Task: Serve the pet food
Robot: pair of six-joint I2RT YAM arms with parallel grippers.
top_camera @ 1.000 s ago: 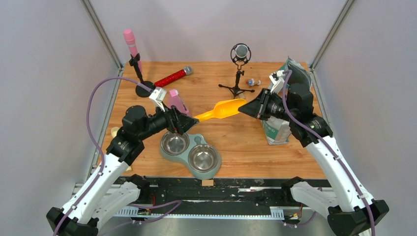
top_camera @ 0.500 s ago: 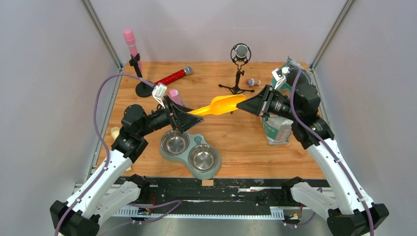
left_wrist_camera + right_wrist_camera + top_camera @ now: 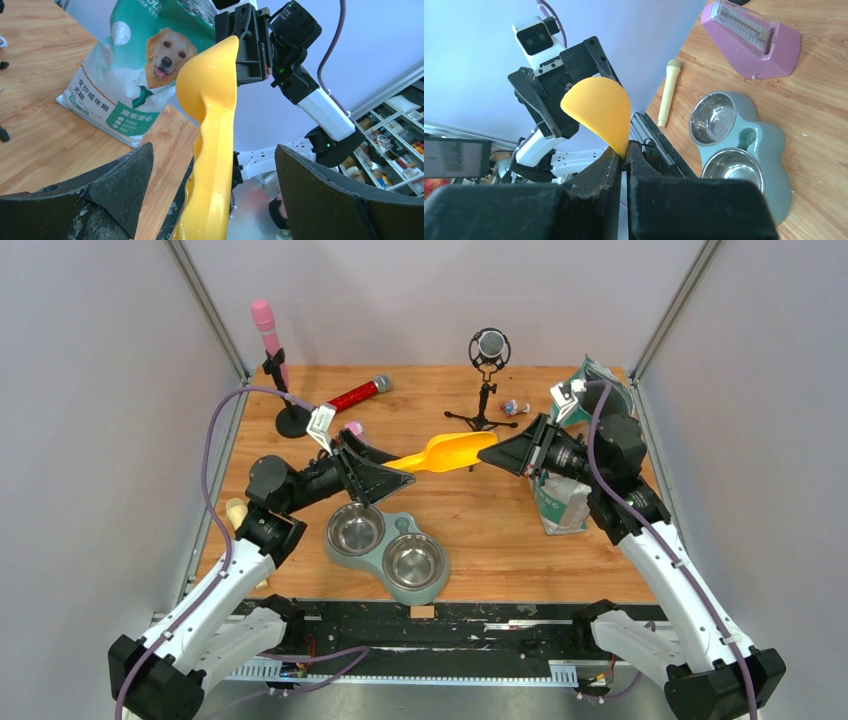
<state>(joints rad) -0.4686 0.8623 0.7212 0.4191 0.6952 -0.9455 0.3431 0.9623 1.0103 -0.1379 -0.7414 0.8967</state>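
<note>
A yellow scoop [image 3: 447,452] hangs level above the table between my two arms. My right gripper [image 3: 497,454] is shut on the rim of its bowl end, which the right wrist view [image 3: 596,107] shows pinched at the jaw tips [image 3: 625,151]. My left gripper [image 3: 388,476] is open, with its jaws wide on either side of the scoop handle [image 3: 215,165] and not touching it. The teal-and-silver dog food bag [image 3: 566,502] stands behind my right arm and also shows in the left wrist view [image 3: 132,75]. No kibble is visible. The two steel bowls sit empty in a teal holder [image 3: 437,585].
A black microphone on a tripod [image 3: 488,352] stands at the back centre. A pink microphone on a stand [image 3: 266,328] and a red glitter microphone [image 3: 352,396] are at the back left. A pink metronome [image 3: 754,42] stands behind the bowls and a small beige microphone [image 3: 666,92] lies left of them.
My left gripper's jaws have stayed open around the scoop handle and the left wrist has risen a little. The scoop has lifted slightly, still held by my right gripper.
</note>
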